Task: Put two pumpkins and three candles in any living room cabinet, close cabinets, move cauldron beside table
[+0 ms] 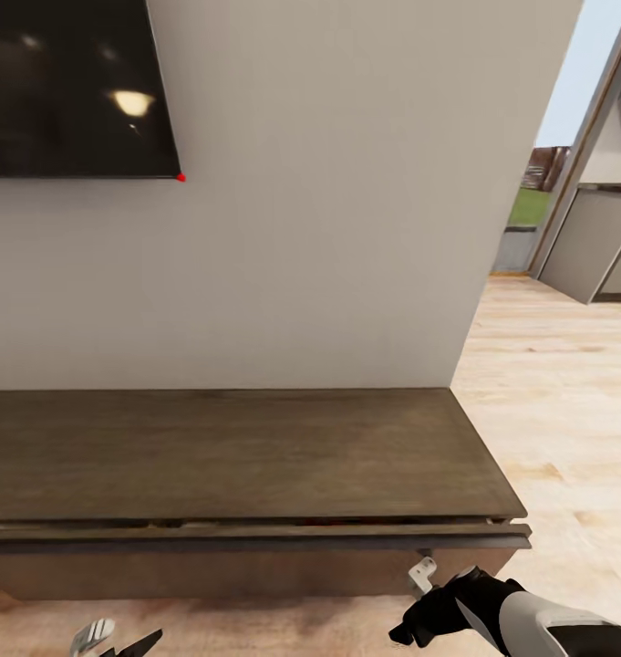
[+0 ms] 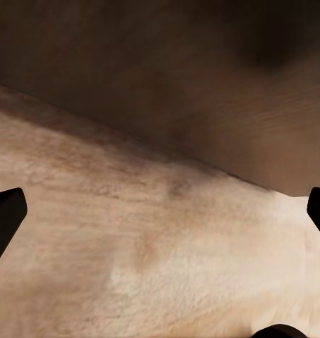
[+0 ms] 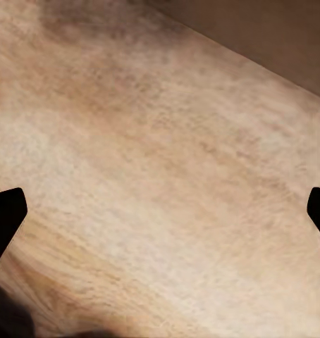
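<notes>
The robot is facing a pale wall (image 1: pixel 328 201), with a black TV screen (image 1: pixel 73 87) hanging well above the cabinet (image 1: pixel 237 452). That cabinet is the landmark: a long, dark brown unit running along the foot of the wall. Its top drawer (image 1: pixel 255 532) is sitting slightly proud of the front, a thin gap showing under the cabinet's top edge, so by my reading the closing step is the one in hand. A sliver of something reddish is peeking through that gap, too thin to name. No pumpkins, candles or cauldron are showing just now.

Light wooden floor (image 1: pixel 556 401) is stretching away past the cabinet's end toward an open doorway (image 1: pixel 547 192).

The right gripper (image 1: pixel 422 577) is hovering just below the drawer's front edge, near the cabinet's end; both wrist views are showing dark fingertips (image 3: pixel 6 215) spread wide over bare floor, holding nothing. The left gripper (image 1: pixel 109 639) is hanging low in front of the cabinet, fingers (image 2: pixel 5 211) equally wide and empty.

To finish well, the push should be landing flat on the drawer front, near its middle rather than its corner, driving straight toward the wall so the drawer isn't skewing.
</notes>
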